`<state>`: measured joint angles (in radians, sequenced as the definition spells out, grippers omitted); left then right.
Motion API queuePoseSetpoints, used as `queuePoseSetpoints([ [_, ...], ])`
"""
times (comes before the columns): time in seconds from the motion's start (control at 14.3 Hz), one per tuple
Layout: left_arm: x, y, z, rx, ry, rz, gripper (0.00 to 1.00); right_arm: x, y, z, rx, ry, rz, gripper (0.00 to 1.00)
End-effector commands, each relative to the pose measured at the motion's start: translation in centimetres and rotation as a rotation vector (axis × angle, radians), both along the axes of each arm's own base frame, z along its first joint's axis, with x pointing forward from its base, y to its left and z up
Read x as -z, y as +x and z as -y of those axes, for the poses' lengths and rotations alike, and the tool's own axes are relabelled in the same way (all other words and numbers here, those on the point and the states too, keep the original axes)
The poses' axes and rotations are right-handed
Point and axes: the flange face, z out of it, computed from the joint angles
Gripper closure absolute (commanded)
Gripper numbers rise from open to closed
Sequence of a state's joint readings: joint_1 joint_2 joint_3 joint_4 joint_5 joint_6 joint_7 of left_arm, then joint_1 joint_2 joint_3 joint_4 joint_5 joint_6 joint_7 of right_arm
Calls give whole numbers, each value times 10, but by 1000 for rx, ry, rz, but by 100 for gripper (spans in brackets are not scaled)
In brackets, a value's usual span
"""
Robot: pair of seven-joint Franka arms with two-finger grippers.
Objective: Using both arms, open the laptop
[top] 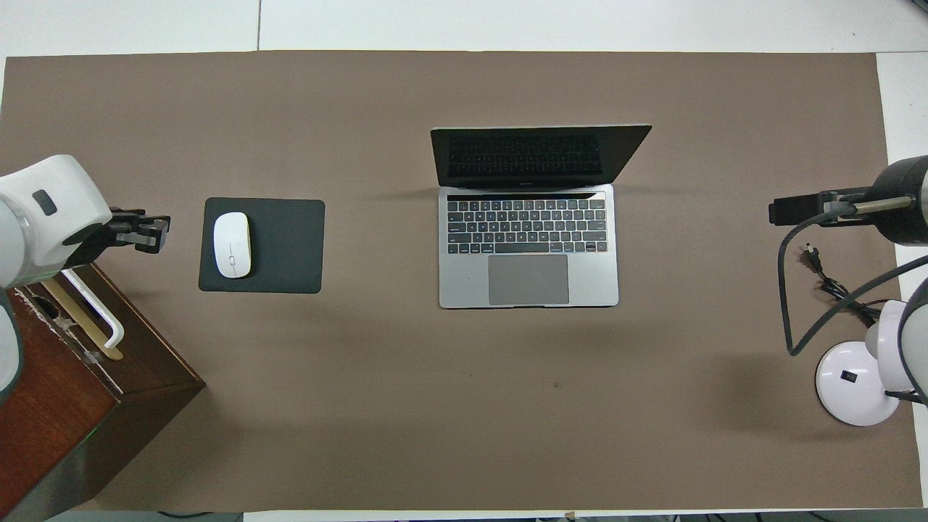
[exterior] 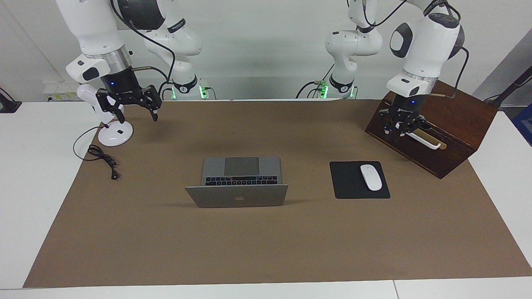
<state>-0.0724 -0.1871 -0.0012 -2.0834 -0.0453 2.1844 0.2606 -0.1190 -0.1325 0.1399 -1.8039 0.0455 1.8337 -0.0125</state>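
The silver-grey laptop stands open in the middle of the brown mat, lid upright, its apple logo facing away from the robots. The overhead view shows its black keys, trackpad and dark screen. My right gripper is open and empty, raised over the mat near the white lamp at the right arm's end; it also shows in the overhead view. My left gripper hangs over the sloped front of the wooden box at the left arm's end, and shows in the overhead view. Both grippers are well apart from the laptop.
A white mouse lies on a black mouse pad between the laptop and the dark wooden box, which has a white handle. A white lamp base and a black cable lie at the right arm's end.
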Motion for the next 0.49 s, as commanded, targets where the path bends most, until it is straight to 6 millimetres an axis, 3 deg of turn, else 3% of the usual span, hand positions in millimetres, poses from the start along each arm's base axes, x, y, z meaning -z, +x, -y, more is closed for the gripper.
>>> queuePoseSetpoints([
  [0.0, -5, -1, -34, -60, 17, -13, 0, -4, -1, 3, -4, -8, 4, 0],
  [0.21, -13, 1, -55, -109, 11, -4, 0, -12, -1, 3, 16, -1, -62, 0],
  [0.42, -30, 6, -59, -269, -34, -21, 0, -23, 2, 5, 9, -12, -102, 0],
])
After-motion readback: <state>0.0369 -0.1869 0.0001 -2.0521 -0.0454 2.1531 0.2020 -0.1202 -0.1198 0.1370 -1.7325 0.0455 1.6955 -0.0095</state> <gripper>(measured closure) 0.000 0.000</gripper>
